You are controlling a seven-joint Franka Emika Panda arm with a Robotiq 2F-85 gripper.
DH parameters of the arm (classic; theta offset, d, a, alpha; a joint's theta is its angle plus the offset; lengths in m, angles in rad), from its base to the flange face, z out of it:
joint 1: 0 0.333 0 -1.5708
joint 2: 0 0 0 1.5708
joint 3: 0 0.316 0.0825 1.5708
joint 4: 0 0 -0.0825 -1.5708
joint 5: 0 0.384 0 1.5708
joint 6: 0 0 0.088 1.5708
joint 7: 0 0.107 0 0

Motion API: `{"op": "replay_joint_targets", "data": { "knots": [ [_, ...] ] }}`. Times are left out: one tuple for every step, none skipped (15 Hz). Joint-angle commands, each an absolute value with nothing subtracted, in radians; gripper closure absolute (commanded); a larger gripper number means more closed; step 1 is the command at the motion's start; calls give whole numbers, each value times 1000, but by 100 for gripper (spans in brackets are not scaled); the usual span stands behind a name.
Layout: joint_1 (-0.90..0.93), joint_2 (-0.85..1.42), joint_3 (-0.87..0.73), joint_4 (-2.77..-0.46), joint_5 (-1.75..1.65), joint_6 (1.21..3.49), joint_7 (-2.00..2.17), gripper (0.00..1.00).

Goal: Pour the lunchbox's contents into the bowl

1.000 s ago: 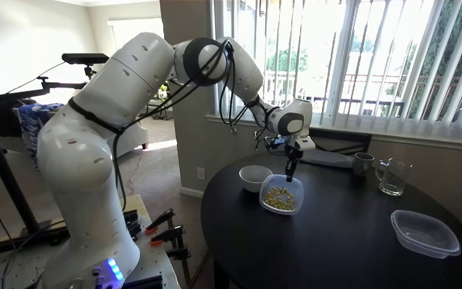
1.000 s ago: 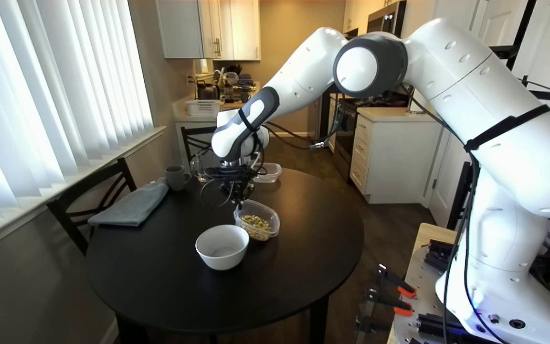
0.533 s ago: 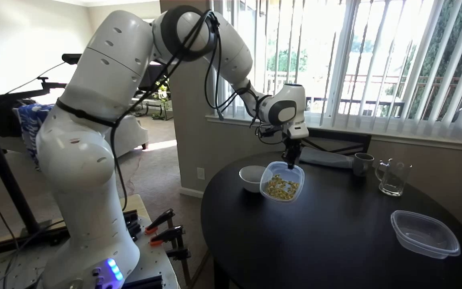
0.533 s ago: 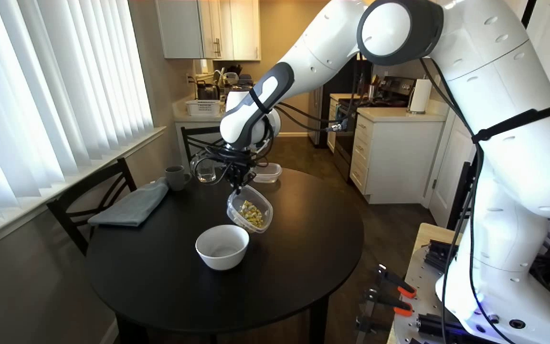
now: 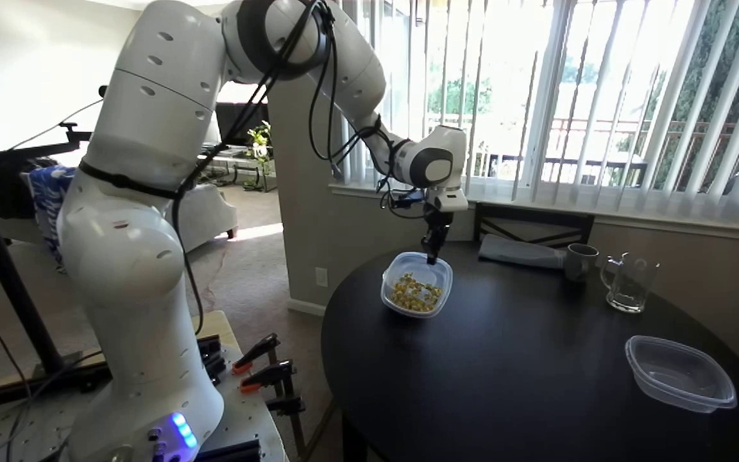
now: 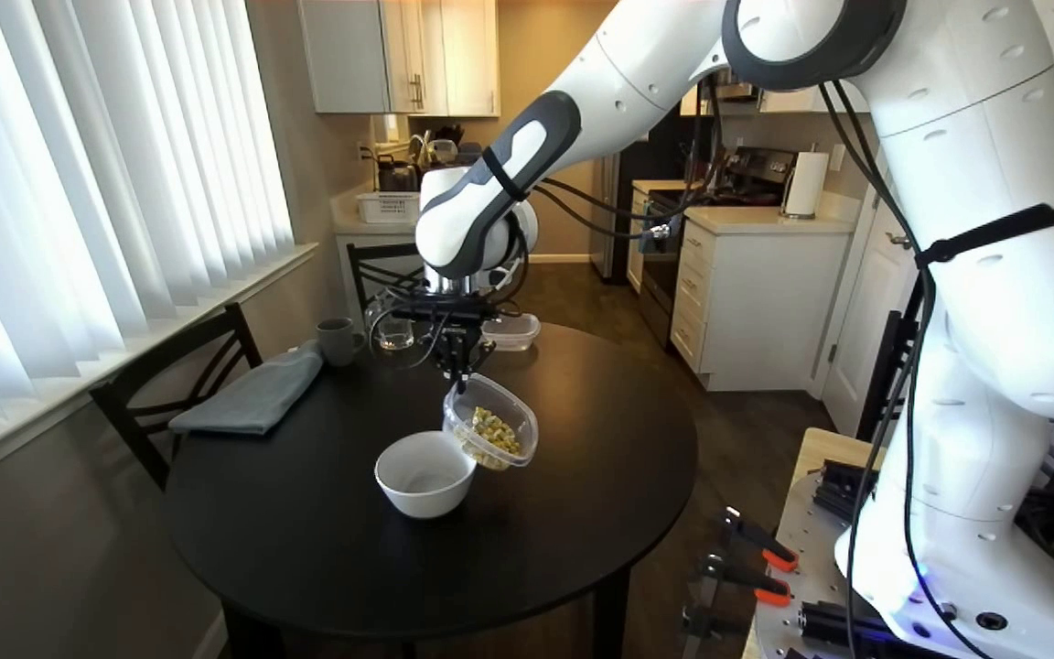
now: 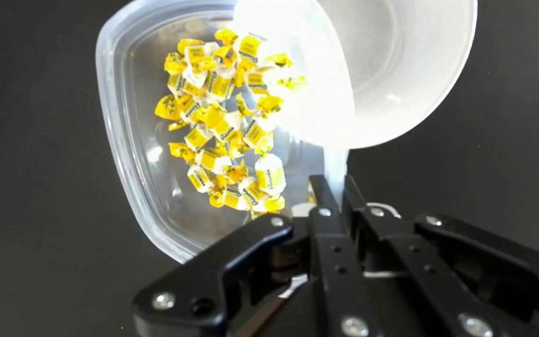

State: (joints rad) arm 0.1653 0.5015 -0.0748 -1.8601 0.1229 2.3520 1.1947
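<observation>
My gripper [image 7: 336,181] is shut on the wall of the lunchbox [image 7: 127,140], which passes between its fingertips. The clear lunchbox hangs tilted above the table in both exterior views [image 5: 416,264] [image 6: 465,405], its rim highest near the gripper [image 6: 460,380]. The contents, yellow-and-white wrapped candies [image 7: 222,121], lie heaped inside it. The white bowl [image 6: 424,499] stands upright on the table beside the lunchbox. In the wrist view the bowl [image 7: 419,89] is partly overlapped by the lunchbox's edge; in an exterior view it is almost wholly hidden behind the lunchbox. No candies show in the bowl.
On the dark round table [image 5: 510,372] are a larger clear container [image 5: 680,378], a glass mug [image 5: 629,289], a grey mug [image 5: 580,263] and a folded cloth [image 5: 522,252]. A chair [image 6: 188,366] stands by the window side.
The gripper has lifted the lunchbox a little and carried it toward the bowl, so it now covers the bowl in an exterior view. The lunchbox leans more. The bowl has not moved.
</observation>
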Motion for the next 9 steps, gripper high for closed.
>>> {"op": "replay_joint_targets", "data": {
  "knots": [
    [152, 384, -28, -1987, 137, 2400, 1124, 95],
    [152, 363, -17, -2014, 144, 2438, 1112, 95],
    [146, 346, -1, -2035, 160, 2466, 1086, 95],
    [138, 334, 19, -2053, 188, 2510, 1061, 95],
    [129, 324, 37, -2069, 224, 2549, 1035, 95],
    [122, 319, 55, -2079, 266, 2588, 1009, 95],
    [115, 318, 72, -2087, 314, 2628, 985, 95],
    [107, 319, 91, -2093, 368, 2674, 962, 95],
    [102, 324, 105, -2097, 417, 2729, 941, 95]
  ]
}}
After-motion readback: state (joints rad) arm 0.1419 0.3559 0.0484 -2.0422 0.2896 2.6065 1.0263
